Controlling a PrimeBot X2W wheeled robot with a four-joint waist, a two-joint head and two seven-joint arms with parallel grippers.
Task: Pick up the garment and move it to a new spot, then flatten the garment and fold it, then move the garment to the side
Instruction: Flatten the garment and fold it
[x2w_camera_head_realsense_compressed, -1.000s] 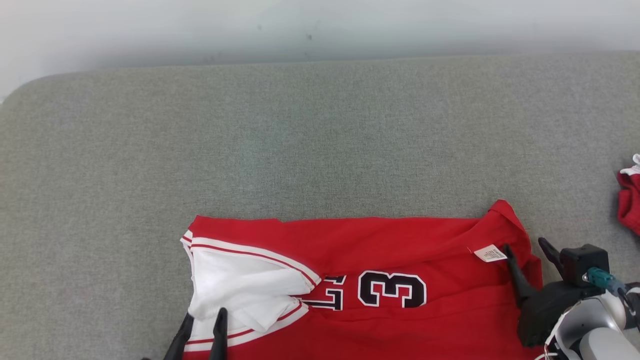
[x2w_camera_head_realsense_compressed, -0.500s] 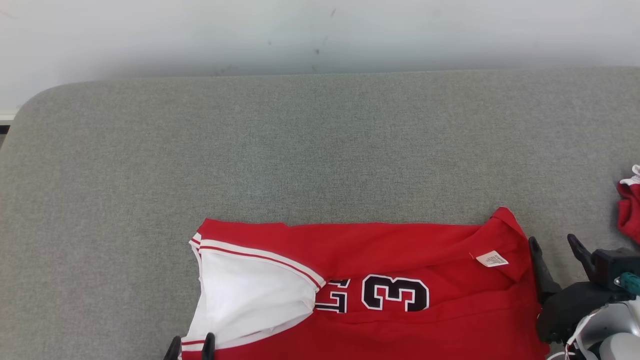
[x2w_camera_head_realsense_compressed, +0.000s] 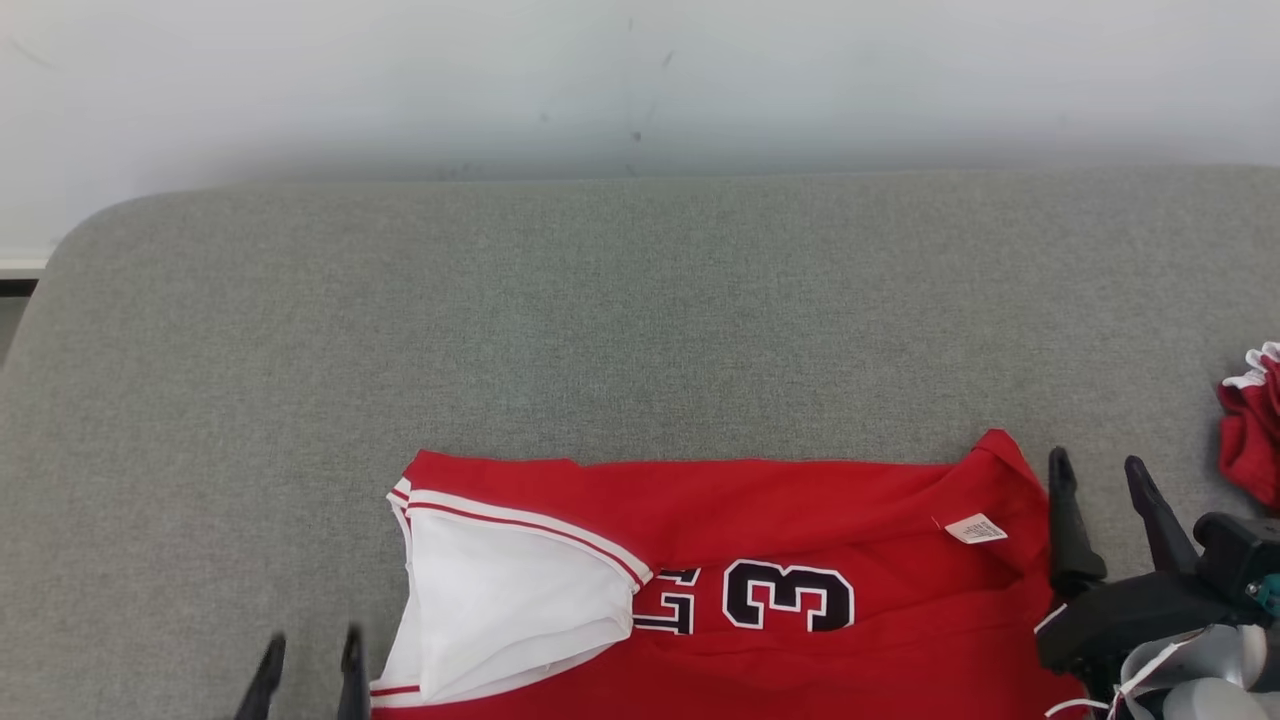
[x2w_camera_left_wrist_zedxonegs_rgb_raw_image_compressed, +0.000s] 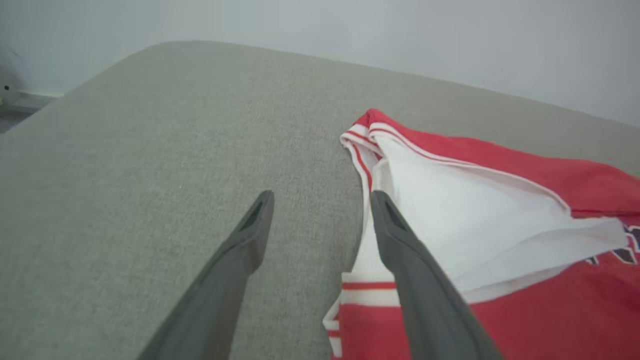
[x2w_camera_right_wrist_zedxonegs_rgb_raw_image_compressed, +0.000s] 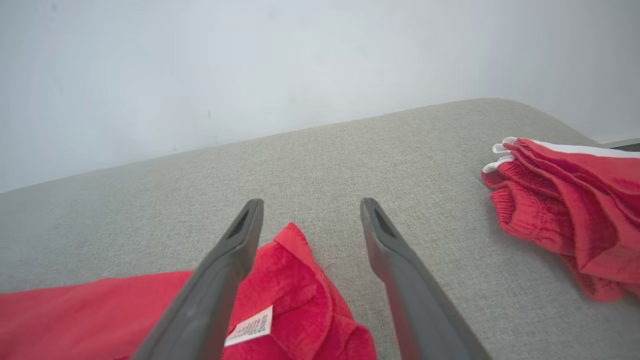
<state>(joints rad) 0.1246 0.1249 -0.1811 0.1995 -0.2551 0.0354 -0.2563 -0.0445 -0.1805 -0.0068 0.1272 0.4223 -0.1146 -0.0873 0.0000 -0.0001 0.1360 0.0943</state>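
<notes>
left end effector (x2w_camera_head_realsense_compressed: 312, 642) spread, seemingly clear of garment (x2w_camera_head_realsense_compressed: 800, 510)

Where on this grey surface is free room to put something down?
Free: the grey surface between the red jersey and the far wall, and the patch left of it. Crowded: the right, where the right gripper stands between jersey and second red garment.

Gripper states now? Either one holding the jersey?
Left gripper: open, not holding the jersey.
Right gripper: open, holding nothing.
</notes>
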